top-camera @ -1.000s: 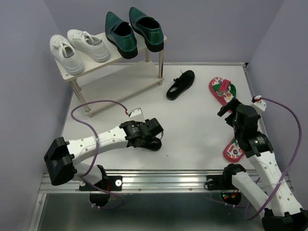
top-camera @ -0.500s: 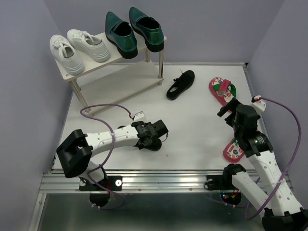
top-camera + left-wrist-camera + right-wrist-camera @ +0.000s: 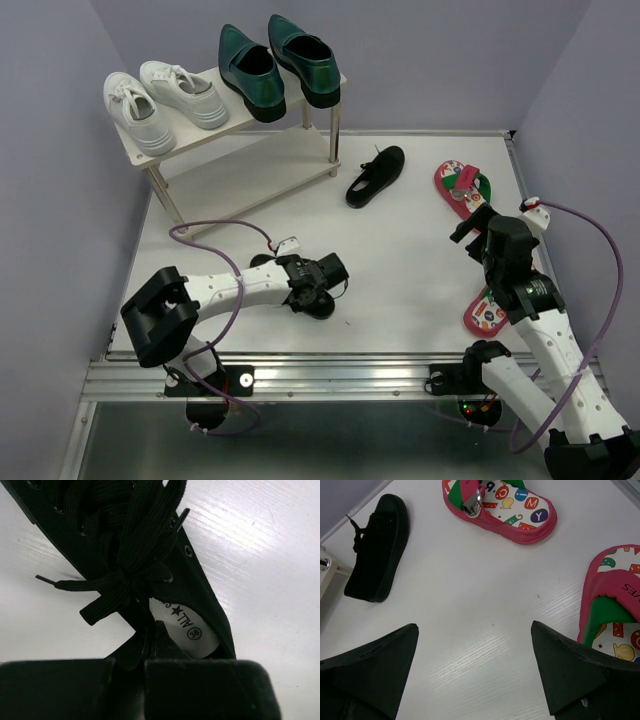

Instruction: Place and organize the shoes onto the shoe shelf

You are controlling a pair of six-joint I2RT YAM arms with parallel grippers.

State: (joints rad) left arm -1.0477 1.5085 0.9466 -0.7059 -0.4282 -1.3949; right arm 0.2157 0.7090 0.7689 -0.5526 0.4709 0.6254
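The left end effector (image 3: 327, 283) hides most of one black shoe (image 3: 150, 575) near the front edge of the tabletop (image 3: 400, 270). The heel is cut off in the wrist view. Its jaws were apart a moment ago and now pinch the shoe's rim. The right end effector (image 3: 474, 630) stays wide open by the right edge, between the red flip-flops (image 3: 505, 505). The other black shoe (image 3: 376, 176) lies beside the shelf (image 3: 260, 182).

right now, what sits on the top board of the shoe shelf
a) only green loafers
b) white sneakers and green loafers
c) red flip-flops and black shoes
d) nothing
B: in the top view, the white sneakers and the green loafers stand side by side on the top board of the shoe shelf.
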